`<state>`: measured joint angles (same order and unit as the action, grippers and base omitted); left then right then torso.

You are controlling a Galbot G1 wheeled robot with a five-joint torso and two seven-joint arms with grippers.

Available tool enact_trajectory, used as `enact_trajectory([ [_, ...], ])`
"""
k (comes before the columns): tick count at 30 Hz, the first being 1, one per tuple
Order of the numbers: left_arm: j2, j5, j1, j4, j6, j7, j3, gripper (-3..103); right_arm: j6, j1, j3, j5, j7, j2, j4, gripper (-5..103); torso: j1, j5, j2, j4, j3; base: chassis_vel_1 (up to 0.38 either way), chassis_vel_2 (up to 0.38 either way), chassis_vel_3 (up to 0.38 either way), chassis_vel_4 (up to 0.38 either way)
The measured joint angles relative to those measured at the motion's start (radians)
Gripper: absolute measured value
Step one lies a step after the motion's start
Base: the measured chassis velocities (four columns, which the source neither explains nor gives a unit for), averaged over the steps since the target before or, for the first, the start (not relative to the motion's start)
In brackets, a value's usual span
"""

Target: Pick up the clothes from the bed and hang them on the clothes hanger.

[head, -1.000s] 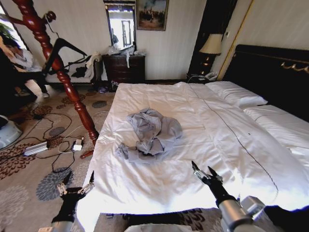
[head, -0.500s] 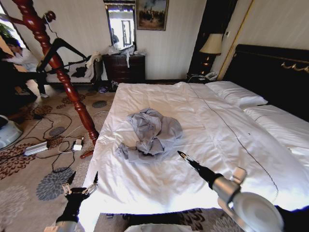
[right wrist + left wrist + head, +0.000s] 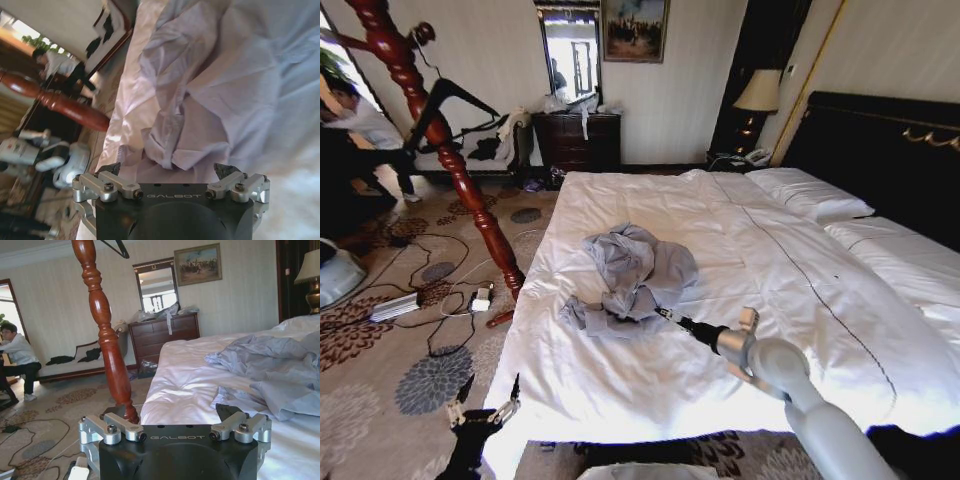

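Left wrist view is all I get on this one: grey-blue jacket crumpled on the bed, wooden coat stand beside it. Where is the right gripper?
Observer: The head view shows the right gripper extended over the bed, at the near edge of the jacket.
Operator: Open or shut?
Observer: Open; its wrist view shows the fingers spread, jacket folds ahead, nothing gripped.
Operator: And the other arm?
Observer: The left gripper hangs low off the bed's near left corner, over the carpet.
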<state>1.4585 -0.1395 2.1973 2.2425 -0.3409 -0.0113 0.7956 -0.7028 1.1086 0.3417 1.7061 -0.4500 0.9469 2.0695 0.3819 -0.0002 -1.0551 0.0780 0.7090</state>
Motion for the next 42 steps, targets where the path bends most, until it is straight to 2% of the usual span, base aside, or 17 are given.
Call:
enact_trajectory([
  [6,0.018,0.013,0.014,0.010,-0.010,-0.001,0.000,100,-0.015,-0.129,-0.108,0.002,0.025,0.013,-0.097,100,0.000,0.0001,0.000,-0.0002,0.000,0.000,0.000,0.000,0.000],
  [7,0.025,0.017,0.018,0.010,-0.015,-0.002,0.000,100,-0.029,-0.183,-0.155,-0.011,0.024,0.033,-0.146,100,0.000,0.0002,0.000,-0.0002,0.000,0.000,0.000,0.000,0.000],
  [9,0.028,0.019,0.019,0.010,-0.019,-0.002,0.000,100,-0.032,-0.207,-0.173,-0.015,0.021,0.044,-0.167,100,0.000,0.0002,0.000,-0.0001,0.000,0.000,0.000,0.000,0.000],
  [11,0.037,0.027,0.025,0.003,-0.031,-0.003,-0.003,100,-0.037,-0.267,-0.214,-0.036,0.018,0.081,-0.228,100,0.000,-0.0001,0.000,-0.0003,0.000,0.000,0.000,0.000,0.000],
  [15,0.044,0.028,0.036,-0.002,-0.045,-0.004,-0.005,100,-0.037,-0.315,-0.225,-0.052,0.017,0.133,-0.280,100,0.000,-0.0001,0.000,0.0000,0.000,0.000,0.000,0.000,0.000],
  [18,0.045,0.029,0.050,-0.013,-0.058,-0.006,-0.007,100,-0.037,-0.368,-0.226,-0.083,0.008,0.238,-0.340,100,0.000,-0.0002,0.000,-0.0004,0.000,0.000,0.000,0.000,0.000],
  [19,0.045,0.029,0.050,-0.013,-0.058,-0.006,-0.007,100,-0.037,-0.368,-0.226,-0.083,0.008,0.238,-0.340,100,0.000,-0.0002,0.000,-0.0004,0.000,0.000,0.000,0.000,0.000],
  [22,0.048,0.028,0.055,-0.011,-0.060,-0.009,-0.007,100,-0.037,-0.395,-0.226,-0.108,0.002,0.295,-0.397,100,0.000,-0.0002,0.000,-0.0006,0.000,0.000,0.000,0.000,0.000],
  [29,0.043,0.017,0.062,-0.004,-0.065,-0.010,-0.002,100,-0.036,-0.377,-0.220,-0.162,0.002,0.298,-0.443,100,0.000,0.0001,0.000,0.0001,0.000,0.000,0.000,0.000,0.000],
  [38,0.041,0.019,0.060,-0.009,-0.063,-0.010,-0.009,100,-0.034,-0.335,-0.205,-0.168,-0.009,0.296,-0.424,100,0.000,0.0002,0.000,0.0001,0.000,0.000,0.000,0.000,0.000],
  [42,0.038,0.016,0.059,-0.009,-0.062,-0.010,-0.006,100,-0.034,-0.331,-0.212,-0.181,-0.022,0.319,-0.421,100,0.000,0.0001,0.000,-0.0001,0.000,0.000,0.000,0.000,0.000],
])
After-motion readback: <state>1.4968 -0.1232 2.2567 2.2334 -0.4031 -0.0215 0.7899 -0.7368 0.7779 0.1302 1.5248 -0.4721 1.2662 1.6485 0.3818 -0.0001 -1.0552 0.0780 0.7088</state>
